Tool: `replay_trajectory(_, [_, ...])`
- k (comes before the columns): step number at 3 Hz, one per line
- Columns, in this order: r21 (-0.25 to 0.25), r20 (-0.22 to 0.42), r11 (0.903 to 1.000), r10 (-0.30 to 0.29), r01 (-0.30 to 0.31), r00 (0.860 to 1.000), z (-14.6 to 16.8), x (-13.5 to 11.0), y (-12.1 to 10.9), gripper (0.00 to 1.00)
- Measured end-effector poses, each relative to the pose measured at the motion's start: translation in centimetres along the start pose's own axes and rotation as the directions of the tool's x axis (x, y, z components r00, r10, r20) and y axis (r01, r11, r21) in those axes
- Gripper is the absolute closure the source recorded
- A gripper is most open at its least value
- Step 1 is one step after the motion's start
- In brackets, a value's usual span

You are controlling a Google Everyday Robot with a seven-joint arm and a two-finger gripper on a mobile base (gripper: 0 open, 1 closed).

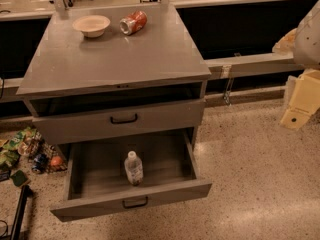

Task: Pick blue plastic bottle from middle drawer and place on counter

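Your small clear plastic bottle with the white cap (133, 169) stands upright, lower centre of frame. It sits on the bare floor of the wide grey metal drawer (100, 171), mid-width and near the front wall. That drawer is pulled far out; it's the lower of the two you can see. The grey drawer above it (160, 115) is out only slightly.

The broad flat grey counter top (115, 59) fills upper centre. A shallow beige bowl (91, 25) and a crushed red soda can (133, 22) lie side by side near its back edge, not touching.

The pale yellow gripper (299, 108) hangs at the right edge, mid-height. It points down over the speckled floor (250, 164), well apart from bottle and drawer, and holds nothing. Can't tell whether it's wide or narrow. The white rounded arm segment (307, 39) sits above it, cut off by the frame.
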State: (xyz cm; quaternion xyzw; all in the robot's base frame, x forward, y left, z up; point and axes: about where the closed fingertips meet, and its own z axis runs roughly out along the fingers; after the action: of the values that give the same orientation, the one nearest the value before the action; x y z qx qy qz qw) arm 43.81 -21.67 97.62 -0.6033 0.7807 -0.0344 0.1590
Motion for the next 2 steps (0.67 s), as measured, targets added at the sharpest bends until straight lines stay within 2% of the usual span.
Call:
replay_trajectory(1, [0.000,0.000,1.0000,0.000,0.000,1.000,0.0,0.0,0.0,0.00])
replay_trajectory(2, [-0.019,0.078,0.9996,0.020,-0.019,0.997,1.3,-1.3,0.5,0.00])
